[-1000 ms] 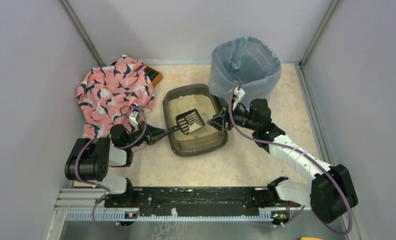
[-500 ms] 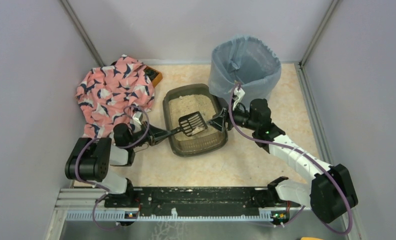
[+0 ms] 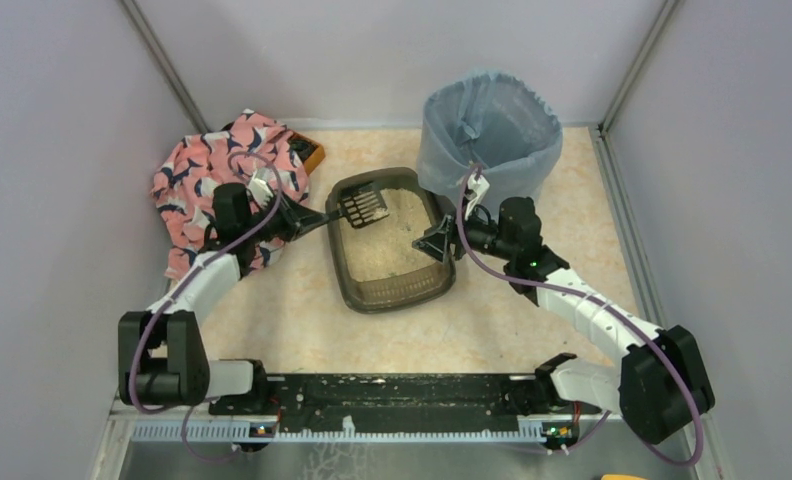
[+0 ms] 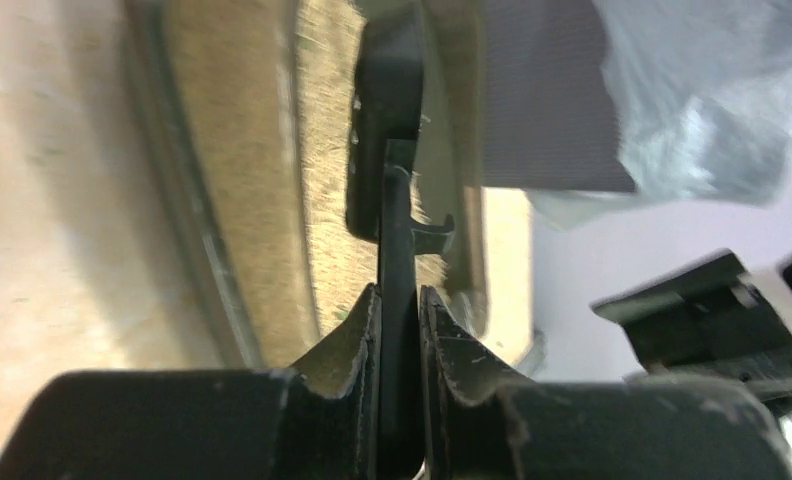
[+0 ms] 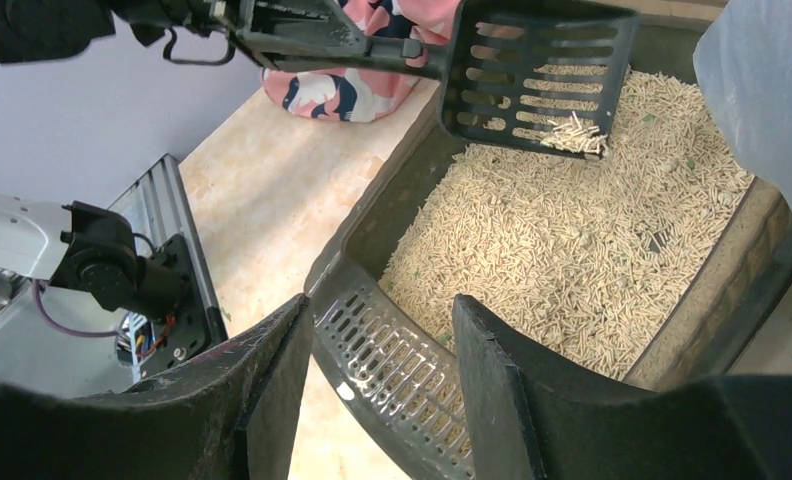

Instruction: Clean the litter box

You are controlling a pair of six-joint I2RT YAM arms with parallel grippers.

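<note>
I am looking at the litter box (image 3: 397,296). It sits in the middle of the bench (image 3: 472,335), a bit closer to the far edge. It is full of pale little pellets.

The left arm (image 3: 197,280) reaches in from the left edge. Its jaws are squeezed tight on the thin handle of the black scoop (image 3: 365,208). The scoop is lifted up above the far left part of the box. It is not digging in the litter. A small heap of pellets (image 5: 575,135) lies in one corner of the scoop. The rest of the scoop looks bare, with its slots showing.

The right arm (image 3: 572,300) comes from the near right corner. Its jaws are wide apart, and the slotted rim on the near side of the box shows between them. I cannot tell if they touch it. I think they are there to keep the box from sliding.

The round bin (image 3: 537,165) with the blue-grey bag stands near the far right corner, just beside the box. I cannot see what is inside it. A pink patterned cloth (image 3: 222,175) lies by the far left corner.

So I think the job is partway done. One scoop is up, but it is not over the bin yet. It must cross the box to the right and tip out. I see one or two dark bits in the litter (image 5: 657,240), so more scooping may be needed.
</note>
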